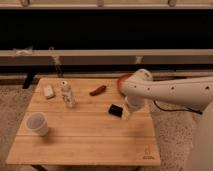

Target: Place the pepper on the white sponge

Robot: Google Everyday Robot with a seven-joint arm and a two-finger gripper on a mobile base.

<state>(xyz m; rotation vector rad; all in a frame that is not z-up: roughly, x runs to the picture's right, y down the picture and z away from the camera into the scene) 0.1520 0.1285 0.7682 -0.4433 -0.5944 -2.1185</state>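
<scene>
Wooden worktop [85, 140] carries everything. Claw [125, 114] hangs low just beside a black block [115, 110]; its grip cannot be told. Pepper [98, 90] lies apart at ten o'clock, white sponge [48, 91] farther off toward nine.

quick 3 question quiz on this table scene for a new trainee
1. True or false: the pepper lies on the white sponge.
2. Which is closest to the near edge of the table? A) white cup B) pepper C) white sponge
3. What colour is the flat object beside the gripper?
Key: 1 false, they lie apart; 2 A; 3 black.
</scene>
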